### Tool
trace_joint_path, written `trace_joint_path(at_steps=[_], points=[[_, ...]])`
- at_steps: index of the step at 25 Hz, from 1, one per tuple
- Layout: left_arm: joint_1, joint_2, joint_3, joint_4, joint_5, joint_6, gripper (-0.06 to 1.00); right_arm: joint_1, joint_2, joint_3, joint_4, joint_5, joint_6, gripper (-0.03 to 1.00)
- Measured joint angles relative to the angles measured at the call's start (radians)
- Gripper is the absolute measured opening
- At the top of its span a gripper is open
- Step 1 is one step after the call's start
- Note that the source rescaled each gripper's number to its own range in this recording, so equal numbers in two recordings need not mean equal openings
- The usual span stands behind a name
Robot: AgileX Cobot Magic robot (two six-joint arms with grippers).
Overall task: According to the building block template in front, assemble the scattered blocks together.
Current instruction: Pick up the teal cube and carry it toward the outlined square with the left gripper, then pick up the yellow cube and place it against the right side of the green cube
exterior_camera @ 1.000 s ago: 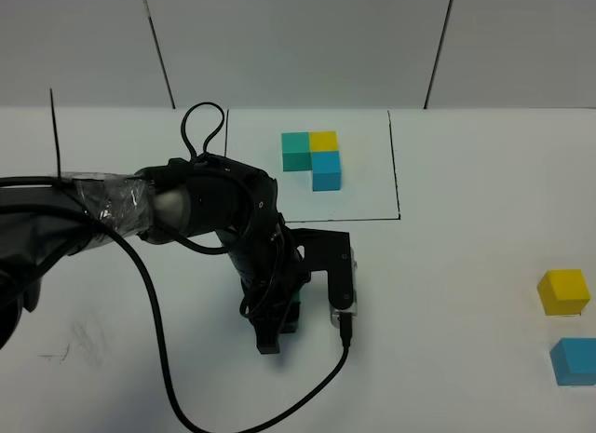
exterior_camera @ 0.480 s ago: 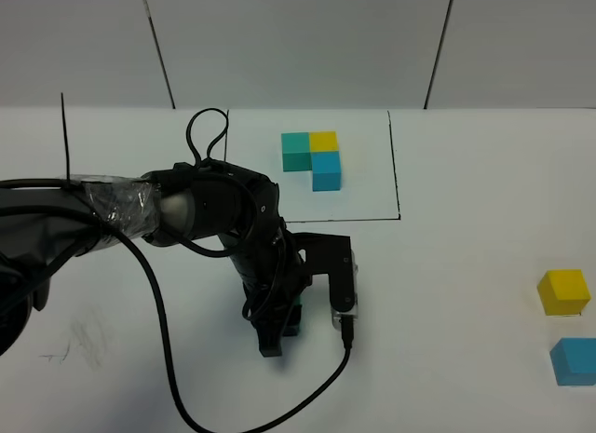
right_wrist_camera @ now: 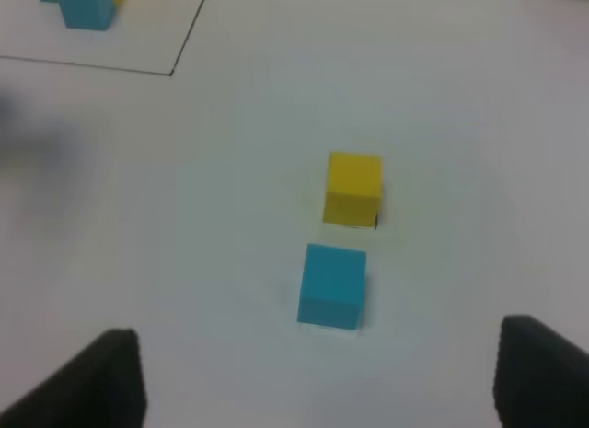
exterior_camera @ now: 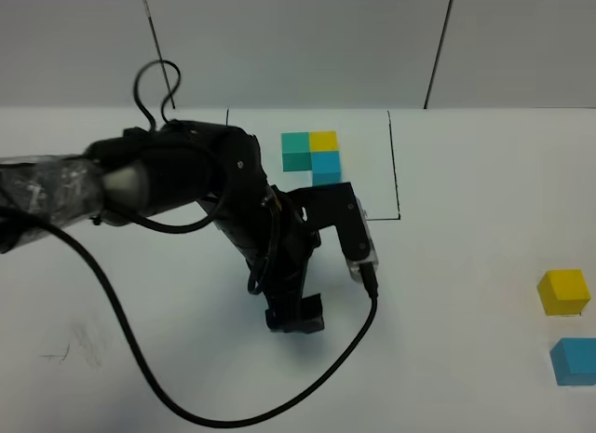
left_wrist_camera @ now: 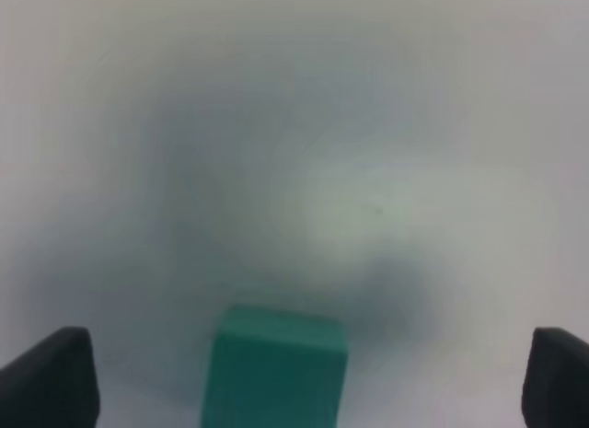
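Observation:
The building block template (exterior_camera: 313,157), teal, yellow and blue cubes in an L, sits inside a thin black rectangle at the back; it also shows in the right wrist view (right_wrist_camera: 85,6). My left gripper (exterior_camera: 294,314) reaches to the table's middle and hides the teal-green cube in the exterior view. In the left wrist view the teal-green cube (left_wrist_camera: 276,371) sits between the wide-apart fingers of the open left gripper (left_wrist_camera: 311,354), touching neither. The yellow cube (exterior_camera: 563,292) (right_wrist_camera: 353,189) and the sky-blue cube (exterior_camera: 573,360) (right_wrist_camera: 332,285) lie at the far right. My right gripper (right_wrist_camera: 322,377) hovers open above them.
A black cable (exterior_camera: 279,410) loops from the left arm's wrist across the table in front of the gripper. The black frame line (exterior_camera: 397,163) runs behind and to the right of the left arm. Grey wall panels stand at the back.
The left arm has swung right and turned, its wrist now nearer the frame's corner. The teal cube, seen at the jaws before, is now hidden in the exterior view.

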Motion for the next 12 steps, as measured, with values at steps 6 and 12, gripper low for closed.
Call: trace_joint_path(at_steps=[6,12], points=[[0.000,-0.237,0.000,0.256,0.154,-0.294,0.86,0.000,0.000,0.000,0.002,0.000,0.000,0.60],[0.000,-0.439,0.000,0.540,0.396,-0.639,0.78,0.000,0.000,0.000,0.003,0.000,0.000,0.60]])
